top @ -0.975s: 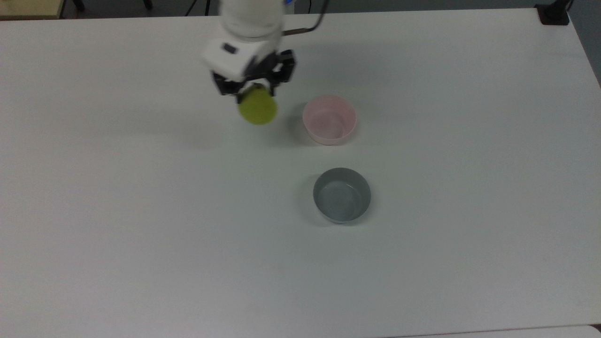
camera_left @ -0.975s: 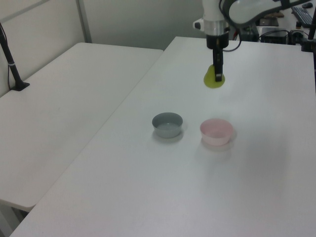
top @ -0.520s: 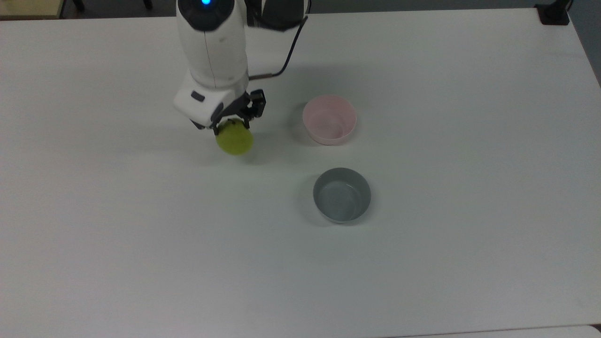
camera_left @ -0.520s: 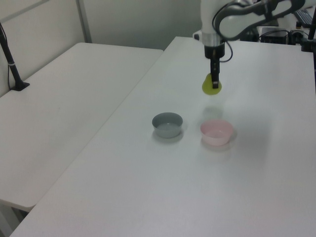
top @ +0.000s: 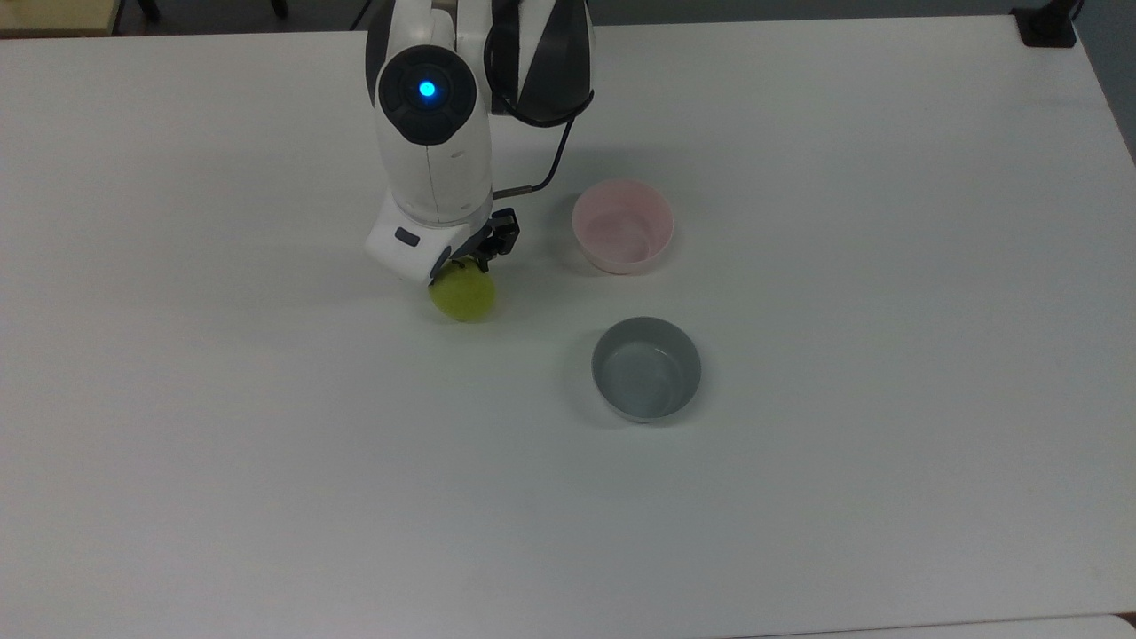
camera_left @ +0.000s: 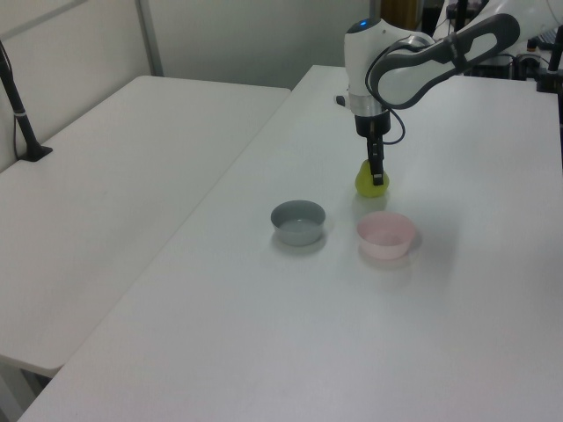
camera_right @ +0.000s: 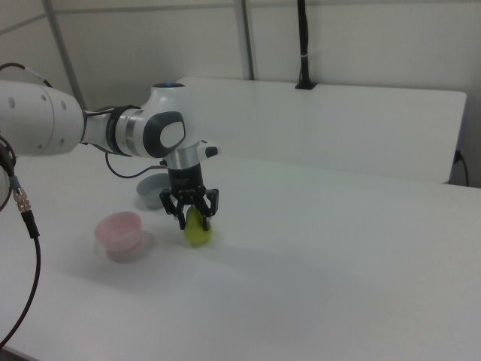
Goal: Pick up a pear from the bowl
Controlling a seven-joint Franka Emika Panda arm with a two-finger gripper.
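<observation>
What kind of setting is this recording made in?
Probably a robotics lab or test room: a bare white table, the arm's hand on a pear, a pink bowl, a second white table.

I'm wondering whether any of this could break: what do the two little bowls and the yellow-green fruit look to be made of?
The pale pink round bowl and the grey round bowl look like smooth moulded plastic: even colour, soft sheen, thin walls. Glazed ceramic can't be ruled out. The yellow-green pear, gripped between the robot's black fingers, has flat, uniform matte colour, so it may be a plastic or foam imitation; real fruit remains possible.
</observation>
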